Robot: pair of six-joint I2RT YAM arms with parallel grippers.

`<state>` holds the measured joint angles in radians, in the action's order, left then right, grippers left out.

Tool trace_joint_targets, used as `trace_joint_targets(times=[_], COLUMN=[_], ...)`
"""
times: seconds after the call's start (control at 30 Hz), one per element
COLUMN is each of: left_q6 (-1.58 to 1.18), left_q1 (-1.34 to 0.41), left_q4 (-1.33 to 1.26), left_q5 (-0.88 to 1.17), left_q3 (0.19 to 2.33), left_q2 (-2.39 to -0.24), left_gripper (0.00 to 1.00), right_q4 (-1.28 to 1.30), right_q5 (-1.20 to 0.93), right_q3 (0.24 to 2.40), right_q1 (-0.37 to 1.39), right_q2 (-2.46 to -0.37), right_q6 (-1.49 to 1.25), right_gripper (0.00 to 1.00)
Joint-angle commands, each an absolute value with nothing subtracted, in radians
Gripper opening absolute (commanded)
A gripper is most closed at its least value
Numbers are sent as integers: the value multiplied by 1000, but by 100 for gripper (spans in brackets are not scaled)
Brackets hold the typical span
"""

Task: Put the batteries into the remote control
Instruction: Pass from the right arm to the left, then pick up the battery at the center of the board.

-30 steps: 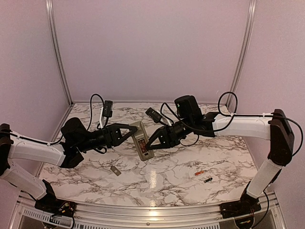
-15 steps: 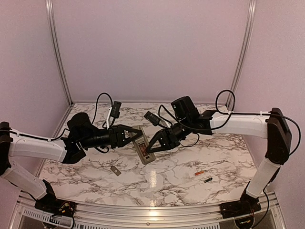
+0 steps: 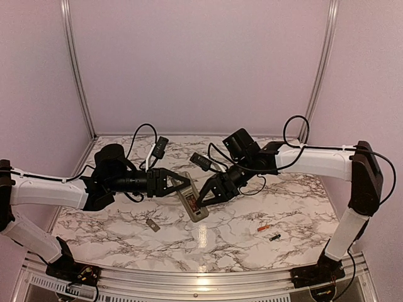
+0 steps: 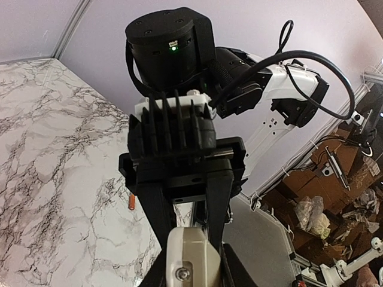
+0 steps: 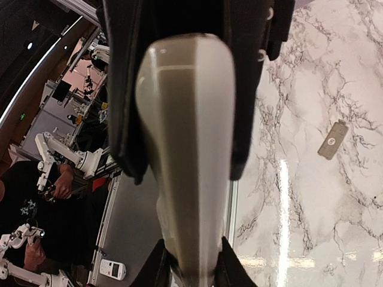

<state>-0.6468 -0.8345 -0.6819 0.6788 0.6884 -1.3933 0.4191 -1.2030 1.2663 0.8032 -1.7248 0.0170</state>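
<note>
Remote (image 3: pixel 195 206) was pinched at either end by left claw (image 3: pixel 183 185) and right claw (image 3: pixel 203 200). Orange battery (image 3: pixel 264 228) and dark battery (image 3: pixel 274 237) were seen at its 4 o'clock.

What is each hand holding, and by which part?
Both hold the remote, lifted between them. The left hand grips one end and the right hand grips the opposite end.

White marble-veined table (image 3: pixel 239 251) carrying three small loose things
A flat grey cover (image 3: pixel 153 224) lies left of centre; well apart, near the right front, an orange-red battery (image 3: pixel 263 228) lies just beside a dark battery (image 3: pixel 274 237)
</note>
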Motion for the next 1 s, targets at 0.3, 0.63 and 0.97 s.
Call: trace_joint_targets(times=[0.3, 0.63, 0.97], left_q6=[-785, -848, -751], left_q1=[-789, -776, -776], left_q4=[-916, -1083, -1021], left_q5=[554, 386, 373], left_q3=[531, 390, 372], left_q2=[-1325, -1284, -1247], left_gripper=[0, 0, 0], right_q4=[524, 379, 801], right_q5=[-862, -289, -91], right_q3=[1347, 1053, 1052], right_q1=[728, 655, 649], right_q2=[-1625, -1242, -1262], right_q6=[11, -78, -59], right_gripper=[61, 90, 97])
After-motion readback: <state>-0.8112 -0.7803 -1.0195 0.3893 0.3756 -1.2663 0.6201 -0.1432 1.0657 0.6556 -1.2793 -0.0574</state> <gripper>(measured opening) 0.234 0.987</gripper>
